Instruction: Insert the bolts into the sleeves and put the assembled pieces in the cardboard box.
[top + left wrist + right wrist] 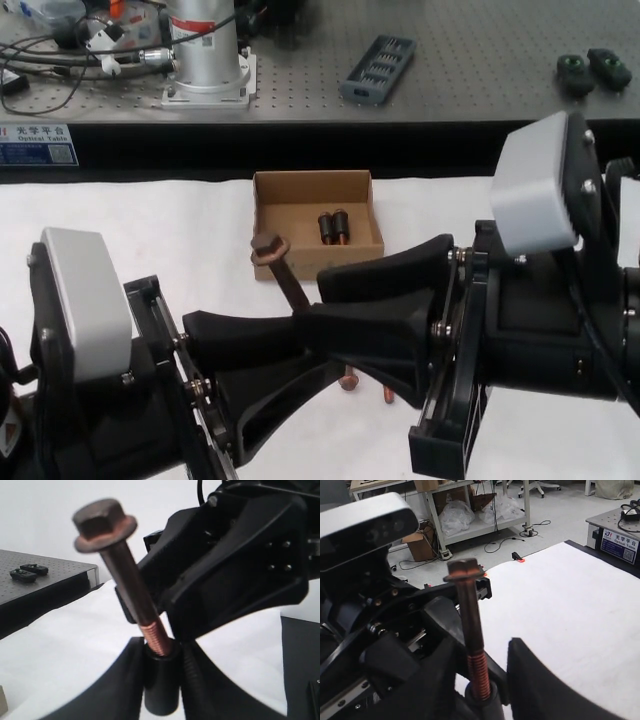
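Note:
A copper-coloured bolt (127,580) with a hex flange head stands tilted, its threaded end inside a black sleeve (161,690). My left gripper (161,646) is shut on that sleeve. My right gripper (481,645) is open, one finger on each side of the bolt (470,615) and apart from it. In the high view the bolt (285,275) rises between the two arms, just in front of the cardboard box (268,190). Two assembled pieces (333,228) lie inside the box.
Loose bolts (349,380) lie on the white cloth (150,215) under the grippers. Behind the box runs a perforated metal bench (450,95) with a metal post (205,50), a dark grey tray (378,68), cables and small black parts (595,70).

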`<control>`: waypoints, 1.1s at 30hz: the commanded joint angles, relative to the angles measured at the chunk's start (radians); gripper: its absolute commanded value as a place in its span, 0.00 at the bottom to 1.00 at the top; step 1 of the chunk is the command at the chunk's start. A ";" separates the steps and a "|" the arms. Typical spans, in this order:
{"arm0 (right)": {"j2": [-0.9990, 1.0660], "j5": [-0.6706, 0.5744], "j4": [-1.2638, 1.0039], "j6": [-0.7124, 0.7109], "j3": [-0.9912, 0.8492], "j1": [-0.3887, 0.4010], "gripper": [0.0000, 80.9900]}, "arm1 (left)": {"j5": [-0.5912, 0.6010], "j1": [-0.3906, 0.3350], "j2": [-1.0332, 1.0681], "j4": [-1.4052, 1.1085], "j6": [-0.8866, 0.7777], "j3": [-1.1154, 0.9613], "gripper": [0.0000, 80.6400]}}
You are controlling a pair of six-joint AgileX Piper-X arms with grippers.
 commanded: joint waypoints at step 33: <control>0.017 0.065 -0.121 -0.008 -0.005 -0.016 0.36 | -0.007 0.003 -0.010 0.042 0.008 -0.013 0.01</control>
